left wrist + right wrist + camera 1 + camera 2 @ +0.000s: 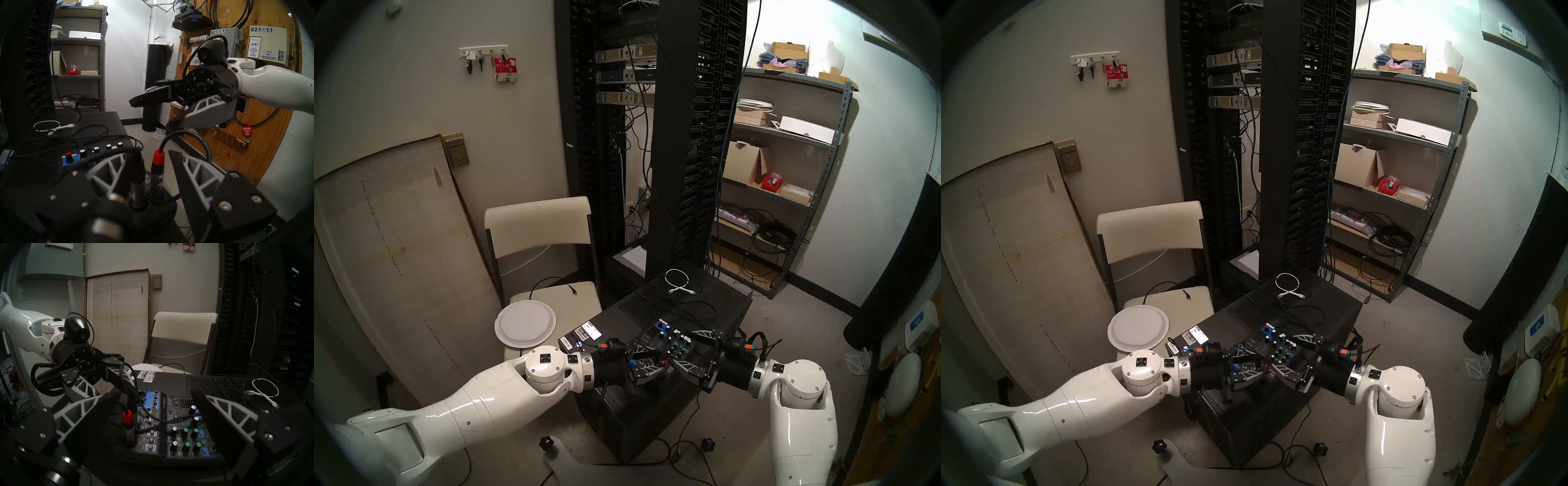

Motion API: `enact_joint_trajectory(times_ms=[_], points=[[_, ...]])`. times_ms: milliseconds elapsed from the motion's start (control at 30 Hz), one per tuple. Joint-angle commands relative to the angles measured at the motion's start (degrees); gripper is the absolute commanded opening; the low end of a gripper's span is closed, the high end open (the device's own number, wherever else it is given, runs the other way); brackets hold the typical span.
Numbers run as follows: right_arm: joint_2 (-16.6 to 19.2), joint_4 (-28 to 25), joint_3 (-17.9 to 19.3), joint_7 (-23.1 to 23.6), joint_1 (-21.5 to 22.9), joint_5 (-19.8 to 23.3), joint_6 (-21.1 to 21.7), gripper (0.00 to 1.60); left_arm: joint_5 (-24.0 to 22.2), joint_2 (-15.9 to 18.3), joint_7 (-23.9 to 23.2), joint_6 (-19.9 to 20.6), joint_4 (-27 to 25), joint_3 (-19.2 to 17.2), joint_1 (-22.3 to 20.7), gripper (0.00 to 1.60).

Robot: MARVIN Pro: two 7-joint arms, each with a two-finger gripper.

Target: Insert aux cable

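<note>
Words and numbers you can read

Past the right claw (pixel 149 113), the tan wall box (pixel 268 45) says "821-1.1", "AT&T" and "ACCESS RESTRICTED"; the grey box (pixel 232 40) beside it says "821 1 1". A round red tag (pixel 246 130) under that claw says "CAUTION". The mixer (pixel 171 422) between the claw's fingers says "YAMAHA", "MG06X" and "MIC / LINE". The red tag (pixel 506 69) on the far wall says "KEY TAGS".

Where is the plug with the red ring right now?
In the right wrist view, the red-collared plug stands upright in a socket at the near left corner of the Yamaha mixer, just beside the left claw and the aux cable's plug.
</note>
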Motion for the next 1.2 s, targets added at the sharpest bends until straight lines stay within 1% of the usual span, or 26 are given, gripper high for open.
enact_joint_trajectory(times_ms=[0,467,633,667,833,867,967,1167], points=[[-0.23,-0.86,-0.17,0.0,0.62,0.34,-0.03,1.6,-0.34,1.13,0.1,-0.48,-1.33,-0.68,0.28,1.09],[-0.46,-0.9,-0.09,0.05,0.81,0.2,0.06,1.6,-1.13,4.0,1.73,-0.65,-5.96,-1.61,2.2,1.07],[-0.56,-0.95,-0.03,-0.04,0.88,0.04,0.02,1.6,-2.48,6.77,2.82,-0.94,-9.38,-2.72,4.27,1.07],[-0.56,-0.93,0.0,-0.04,0.91,0.02,0.01,1.6,-2.74,7.33,3.22,-0.9,-9.93,-2.96,4.72,1.1],[-0.47,-0.78,0.14,-0.05,1.03,-0.12,0.02,1.6,-3.72,9.67,4.18,-1.77,-11.19,-3.59,7.18,1.1],[-0.47,-0.78,0.14,-0.05,1.03,-0.12,0.02,1.6,-3.72,9.67,4.18,-1.77,-11.19,-3.59,7.18,1.1],[-0.47,-0.57,0.28,-0.18,1.21,-0.17,-0.2,1.6,-4.24,11.69,5.18,-2.43,-13.25,-4.08,8.93,1.09],[-0.54,-0.64,0.5,-0.63,1.6,-0.28,-0.25,1.6,-5.11,15.13,7.3,-4.09,-16.85,-6.02,10.84,1.13]])
